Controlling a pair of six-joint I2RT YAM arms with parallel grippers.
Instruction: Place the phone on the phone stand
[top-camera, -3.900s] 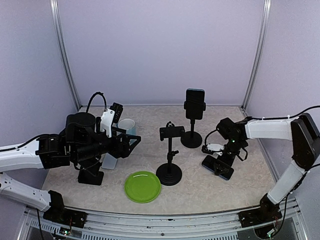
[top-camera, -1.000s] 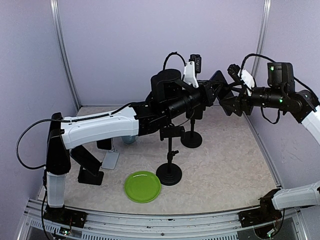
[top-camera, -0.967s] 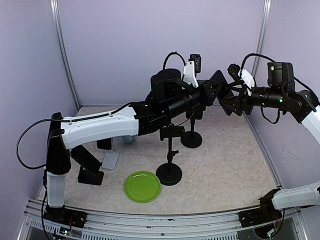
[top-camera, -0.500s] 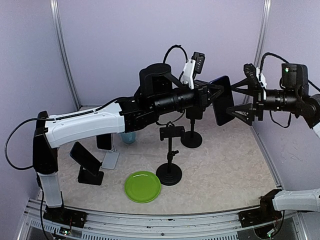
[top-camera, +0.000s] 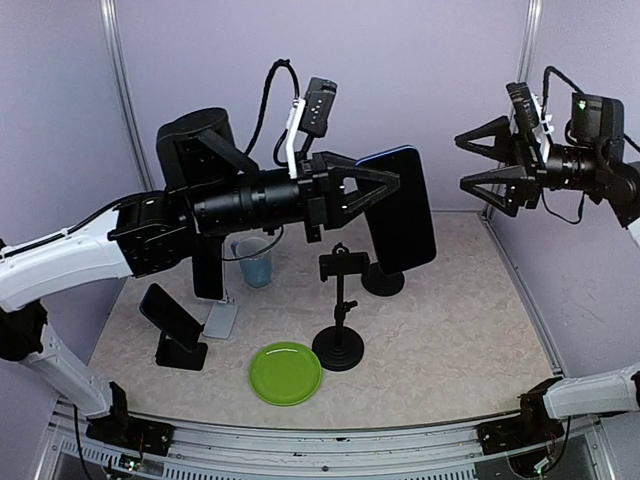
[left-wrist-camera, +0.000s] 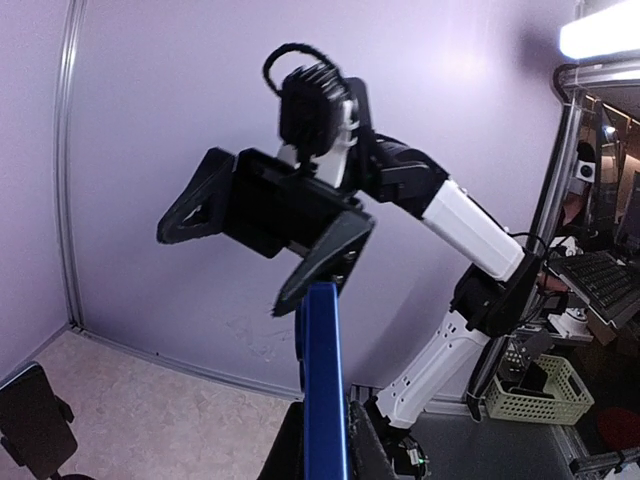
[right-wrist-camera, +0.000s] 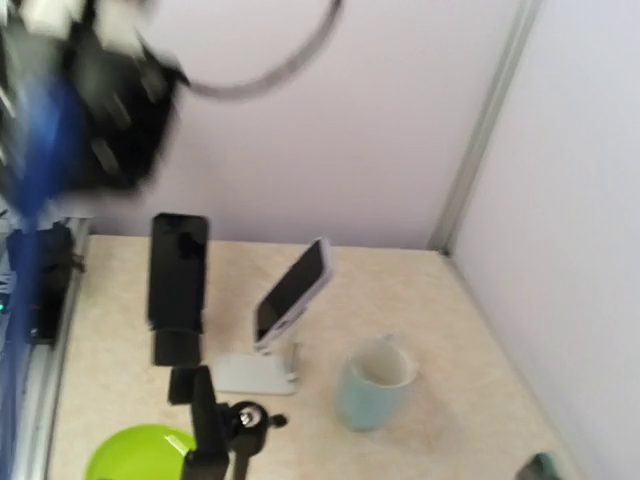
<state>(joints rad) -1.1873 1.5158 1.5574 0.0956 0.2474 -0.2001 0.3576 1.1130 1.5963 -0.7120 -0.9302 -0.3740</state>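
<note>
The left gripper clenches a black, blue-edged phone on end in mid-air, at 1 o'clock from the clamp-topped phone stand. The right gripper gapes wide. Beige speckled tabletop; lilac walls.

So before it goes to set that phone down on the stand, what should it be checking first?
1. Grip on the phone: ok, the left gripper has its jaws shut on it.
2. The right gripper out of the way: ok, jaws open, apart from the phone.
3. The middle stand free: ok, nothing in its clamp.
4. Phone lined up with that clamp: not ok, it hangs high in the air.
5. Clamp wide enough: cannot tell.
</note>
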